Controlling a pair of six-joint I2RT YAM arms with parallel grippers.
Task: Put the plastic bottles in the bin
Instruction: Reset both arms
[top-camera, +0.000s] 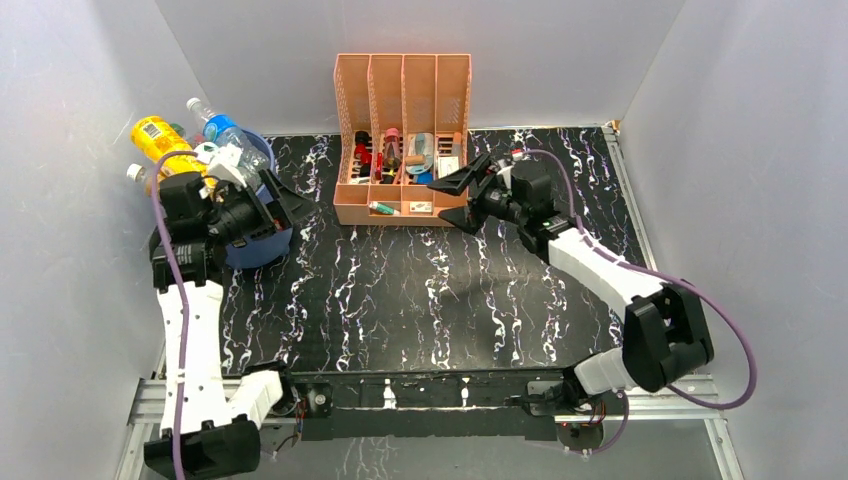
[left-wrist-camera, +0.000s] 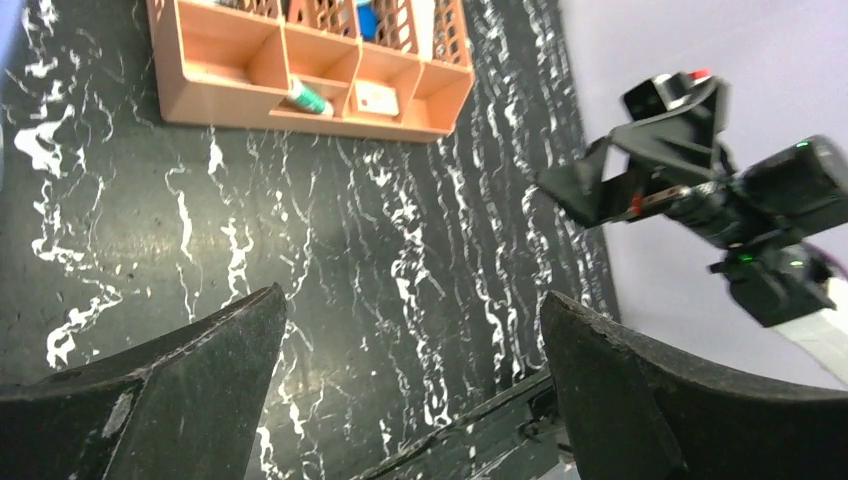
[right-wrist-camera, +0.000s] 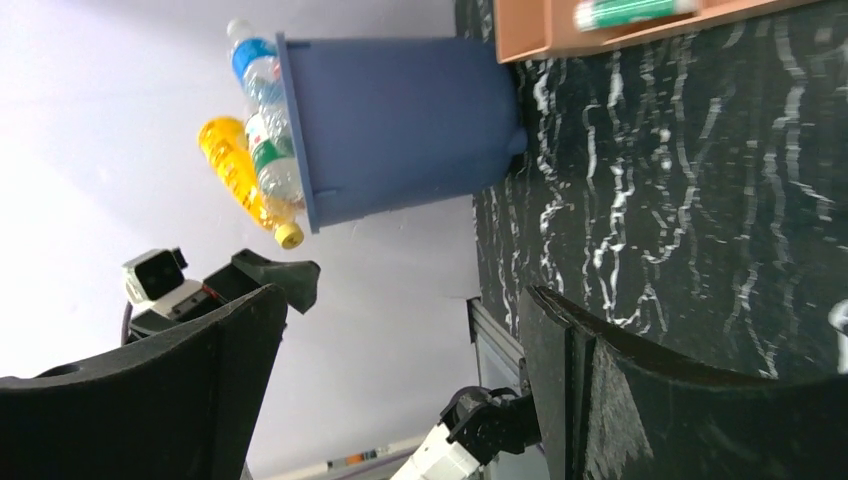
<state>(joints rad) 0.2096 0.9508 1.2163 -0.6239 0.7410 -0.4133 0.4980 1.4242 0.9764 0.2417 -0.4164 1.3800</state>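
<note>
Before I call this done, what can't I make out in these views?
- Bin interior, top view: left end effector covers it, so bottles can't be counted.
- Right wrist view: only the bin's outer wall shows.
- Peach rack contents: too small in top view, cut by the top edge in both wrist views.

The table (top-camera: 400, 300) has a glossy black top veined white like marble, with soft reflections on it. The bin (right-wrist-camera: 400, 120) is smooth blue plastic with a dull sheen. The plastic bottles (right-wrist-camera: 268, 160) are clear and shiny; the yellow bottle (right-wrist-camera: 230, 165) looks ribbed. The peach rack (top-camera: 400, 100) is matt plastic with perforated dividers. The left fingers (left-wrist-camera: 180, 400) are matt black, scuffed pale at the edges.
</note>
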